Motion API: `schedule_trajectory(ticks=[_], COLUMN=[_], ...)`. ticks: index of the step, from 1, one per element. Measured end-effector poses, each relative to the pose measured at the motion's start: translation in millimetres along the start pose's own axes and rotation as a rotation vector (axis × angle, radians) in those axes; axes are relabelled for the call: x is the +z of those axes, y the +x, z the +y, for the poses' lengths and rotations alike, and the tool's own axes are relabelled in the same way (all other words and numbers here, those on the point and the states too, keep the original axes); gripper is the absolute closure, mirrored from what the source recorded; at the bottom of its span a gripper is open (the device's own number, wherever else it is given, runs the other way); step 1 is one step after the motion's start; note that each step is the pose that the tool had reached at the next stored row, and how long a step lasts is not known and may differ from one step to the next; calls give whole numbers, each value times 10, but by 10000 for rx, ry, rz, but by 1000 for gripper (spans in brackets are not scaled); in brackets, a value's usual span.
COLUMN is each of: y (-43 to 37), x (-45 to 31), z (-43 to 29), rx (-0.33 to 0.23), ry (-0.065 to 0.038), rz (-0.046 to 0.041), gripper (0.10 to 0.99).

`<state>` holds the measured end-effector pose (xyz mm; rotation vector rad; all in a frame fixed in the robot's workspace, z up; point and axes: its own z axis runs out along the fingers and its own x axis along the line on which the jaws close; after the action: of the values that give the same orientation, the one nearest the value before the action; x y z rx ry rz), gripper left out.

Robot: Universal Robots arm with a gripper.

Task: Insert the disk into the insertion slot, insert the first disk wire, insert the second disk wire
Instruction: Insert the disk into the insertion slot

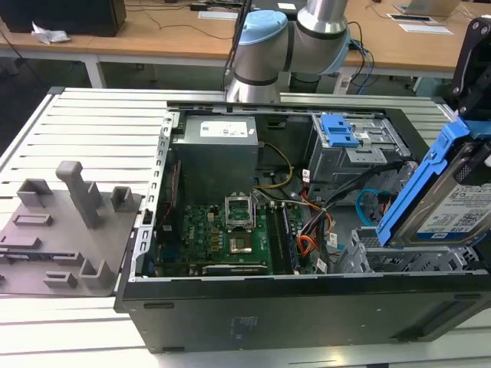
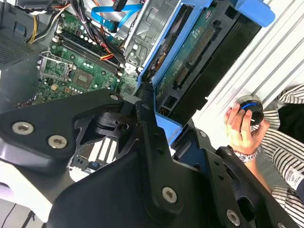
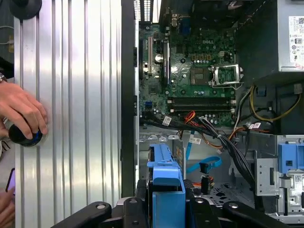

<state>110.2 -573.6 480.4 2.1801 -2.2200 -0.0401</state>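
On the ribbed aluminium bench (image 1: 92,123): a black sheet-metal computer case (image 1: 307,307), lying on its side with the lid off and the green motherboard (image 1: 222,230) exposed. Behind the case's far edge, the grey and light-blue robot arm (image 1: 261,46).

Over the case's near corner on the exterior view's right, the disk (image 1: 453,207), a flat silver rectangular hard drive with a white label in a bright blue plastic carrier. Steeply tilted: long axis rising from the low end at that corner up toward the exterior view's right, label face turned to the same side. Clamped at one short end of the carrier by the jaws of the black gripper (image 2: 166,130).

Directly under the low end, the insertion slot (image 1: 368,257), a boxy silver-grey perforated metal cage. Cannot tell whether the two touch.

Just beside the cage, toward the case's middle, the second disk wire (image 1: 367,201), a thin glossy light-blue cable in a loop.

On the bench outside the case, a person's hand (image 3: 21,111) resting on a small round black knob (image 3: 21,135).
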Motion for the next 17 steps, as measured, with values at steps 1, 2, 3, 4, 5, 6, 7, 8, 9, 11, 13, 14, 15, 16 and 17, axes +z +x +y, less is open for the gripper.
schedule_trajectory(ticks=[1,2,3,4,5,6,7,8,9,11,13,14,15,16,17], y=[0,0,0,0,0,0,0,0,0,0,0,-1,0,0,-1], x=[10,16,26,31,39,45,56,64,76,92,110,120,134,145,152], z=[0,0,-1,-1,-2,-2,-2,-3,-3,-3,-4,-5,-5,-6,-6], rx=[0,1,0,0,0,0,0,0,0,1,1,0,0,0,0], ry=[0,0,0,0,0,0,0,0,0,0,0,0,0,1,0], rz=[1,0,0,0,0,0,0,0,1,0,0,1,0,0,0], gripper=[722,722,722,722,722,722,722,722,722,722,722,722,722,722,722])
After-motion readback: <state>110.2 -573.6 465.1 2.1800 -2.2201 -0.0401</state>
